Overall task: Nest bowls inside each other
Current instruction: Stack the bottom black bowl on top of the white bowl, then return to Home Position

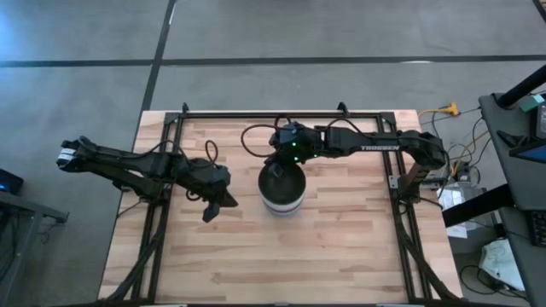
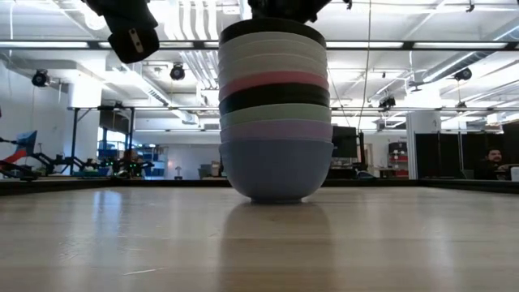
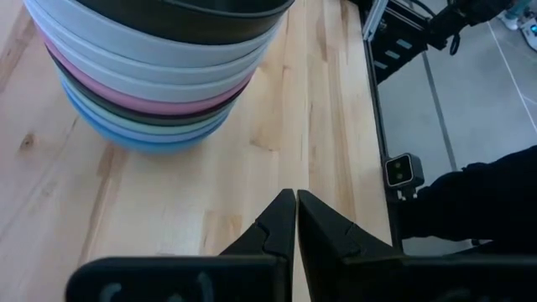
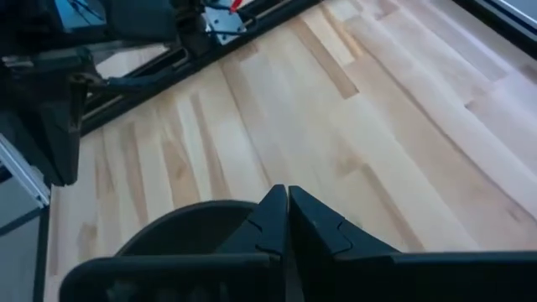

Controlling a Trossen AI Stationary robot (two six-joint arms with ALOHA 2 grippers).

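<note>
On table [image 1: 341,247]: bowls [image 2: 275,122] apparently all nested.

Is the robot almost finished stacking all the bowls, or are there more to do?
It looks finished. All the bowls sit nested in one stack on the wooden table, with a black bowl on top and the blue bowl at the bottom. No loose bowl shows anywhere. Nothing is in hand: the left pincer is shut and empty beside the stack, and the right pincer is shut just above it.

Surface: pale wooden table [image 1: 341,247], black-framed.
On it: one stack of nested bowls [image 1: 282,189], blue bowl [image 2: 276,169] at bottom, near centre.
</note>
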